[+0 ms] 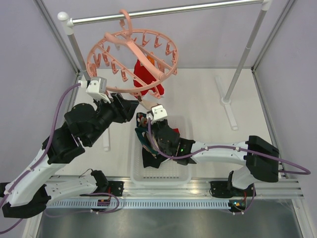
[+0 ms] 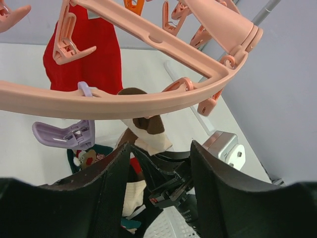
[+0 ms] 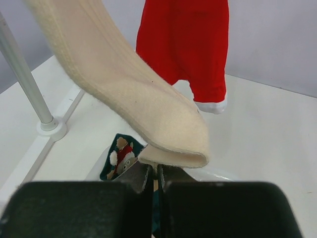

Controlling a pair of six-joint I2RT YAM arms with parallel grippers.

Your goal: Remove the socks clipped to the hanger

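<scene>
The salmon-pink hanger [image 1: 130, 52] hangs tilted by its hook from the metal rail. A red sock is clipped under it and also shows in the left wrist view [image 2: 91, 54] and the right wrist view [image 3: 185, 44]. A beige-brown sock [image 2: 147, 130] hangs from the ring's near rim [image 2: 124, 101]. My right gripper [image 3: 156, 171] is shut on the lower edge of this beige sock [image 3: 133, 99], just above the basket; it also shows from above [image 1: 145, 118]. My left gripper [image 2: 158, 163] is open and empty just below the ring's near rim [image 1: 132, 106].
A white basket [image 1: 186, 148] under the right gripper holds loose socks, among them a dark teal patterned one [image 3: 119, 156] and a black one [image 1: 151, 159]. A lilac clip [image 2: 67, 135] hangs from the ring. The rail's posts [image 1: 242, 57] [image 3: 25, 79] stand on the white table.
</scene>
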